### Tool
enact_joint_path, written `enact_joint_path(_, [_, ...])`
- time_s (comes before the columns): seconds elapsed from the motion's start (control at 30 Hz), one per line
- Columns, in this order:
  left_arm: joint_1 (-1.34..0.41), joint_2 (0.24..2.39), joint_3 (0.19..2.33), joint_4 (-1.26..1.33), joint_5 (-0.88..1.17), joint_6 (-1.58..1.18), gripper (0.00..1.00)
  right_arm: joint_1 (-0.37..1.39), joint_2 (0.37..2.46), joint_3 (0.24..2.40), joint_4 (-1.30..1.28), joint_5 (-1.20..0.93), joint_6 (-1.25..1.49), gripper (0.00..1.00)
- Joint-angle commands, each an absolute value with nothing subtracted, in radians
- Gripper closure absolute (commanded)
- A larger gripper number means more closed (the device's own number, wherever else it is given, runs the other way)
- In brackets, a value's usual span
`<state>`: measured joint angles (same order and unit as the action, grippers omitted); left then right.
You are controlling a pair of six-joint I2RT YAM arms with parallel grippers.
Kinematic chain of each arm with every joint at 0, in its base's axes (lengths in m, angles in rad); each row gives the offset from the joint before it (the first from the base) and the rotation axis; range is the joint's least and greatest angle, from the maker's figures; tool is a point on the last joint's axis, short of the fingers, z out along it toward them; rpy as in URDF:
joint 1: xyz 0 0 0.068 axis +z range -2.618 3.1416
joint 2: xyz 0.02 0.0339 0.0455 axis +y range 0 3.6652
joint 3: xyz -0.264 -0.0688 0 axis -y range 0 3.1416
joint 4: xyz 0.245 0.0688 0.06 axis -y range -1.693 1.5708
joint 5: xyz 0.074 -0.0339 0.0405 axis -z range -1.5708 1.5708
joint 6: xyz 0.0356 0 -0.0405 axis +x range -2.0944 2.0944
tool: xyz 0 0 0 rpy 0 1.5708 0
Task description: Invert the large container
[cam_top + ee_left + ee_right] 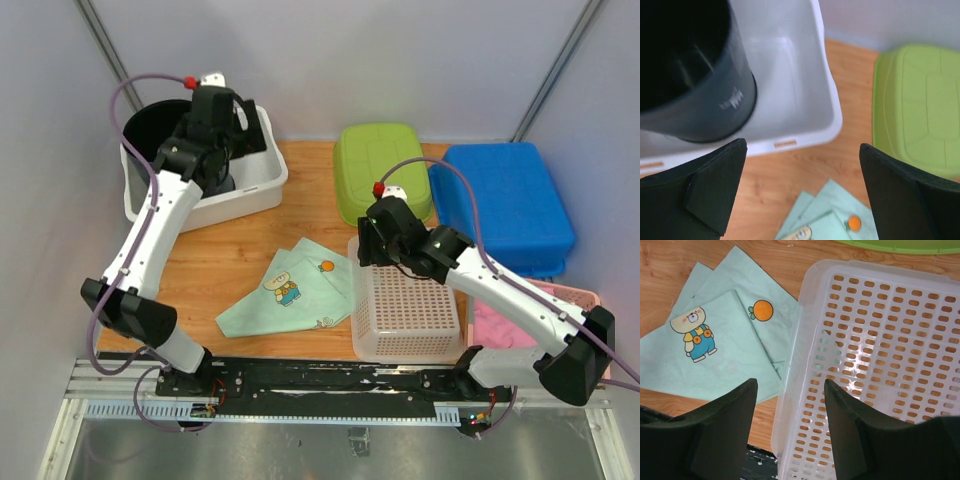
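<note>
The large container, a white perforated basket (405, 310), lies on the table in front of the right arm with its slotted base facing up; wood shows through the slots (880, 350). My right gripper (372, 250) hovers over its far left corner. In the right wrist view the gripper (790, 390) is open: one finger is outside the basket's left wall, the other above the slotted base, and neither presses on it. My left gripper (215, 160) is open wide and empty (802, 145), above the near rim of a white tub.
A white tub (250, 195) at the back left holds a black bucket (150, 120). A green tub (380, 170) and a blue tub (500, 205) lie upside down at the back. A mint cartoon cloth (290, 290) lies left of the basket, a pink basket (575, 297) to its right.
</note>
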<state>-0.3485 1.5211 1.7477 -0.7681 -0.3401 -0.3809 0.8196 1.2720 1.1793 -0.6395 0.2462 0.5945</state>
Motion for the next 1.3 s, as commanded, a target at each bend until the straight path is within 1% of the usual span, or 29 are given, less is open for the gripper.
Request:
enact_joint_path(0.0, [-0.236, 1.636, 2.008, -0.823, -0.481, -0.254, 0.01, 0.811, 1.213, 1.143, -0.616, 0.318, 0.562, 0.40])
enact_joint_path(0.07, [-0.171, 1.702, 2.104, -0.831, -0.418, -0.244, 0.01, 0.806, 1.208, 1.151, -0.619, 0.324, 0.548, 0.37])
enact_joint_path(0.13, [-0.118, 1.767, 2.194, -0.832, -0.348, -0.237, 0.01, 0.801, 1.213, 1.168, -0.629, 0.325, 0.534, 0.36])
enact_joint_path(0.27, [-0.075, 1.897, 2.324, -0.836, -0.304, -0.194, 0.01, 0.795, 1.235, 1.202, -0.644, 0.325, 0.505, 0.36])
enact_joint_path(0.4, [-0.043, 1.988, 2.343, -0.836, -0.233, -0.168, 0.03, 0.789, 1.254, 1.224, -0.659, 0.324, 0.490, 0.36])
enact_joint_path(0.57, [-0.034, 2.044, 2.305, -0.833, -0.206, -0.155, 0.12, 0.783, 1.266, 1.220, -0.658, 0.312, 0.489, 0.36])
enact_joint_path(0.63, [-0.034, 2.053, 2.285, -0.827, -0.203, -0.152, 0.19, 0.782, 1.271, 1.220, -0.660, 0.312, 0.492, 0.37])
enact_joint_path(0.83, [-0.034, 2.057, 2.264, -0.821, -0.203, -0.153, 0.66, 0.778, 1.273, 1.220, -0.660, 0.311, 0.503, 0.38])
enact_joint_path(1.0, [-0.034, 2.009, 2.272, -0.818, -0.219, -0.148, 0.92, 0.778, 1.275, 1.217, -0.664, 0.304, 0.514, 0.39])
enact_joint_path(1.07, [-0.034, 1.981, 2.280, -0.818, -0.232, -0.145, 0.99, 0.779, 1.275, 1.213, -0.665, 0.297, 0.521, 0.40])
enact_joint_path(1.27, [-0.035, 1.879, 2.309, -0.810, -0.231, -0.140, 1.00, 0.777, 1.277, 1.205, -0.667, 0.274, 0.541, 0.41])
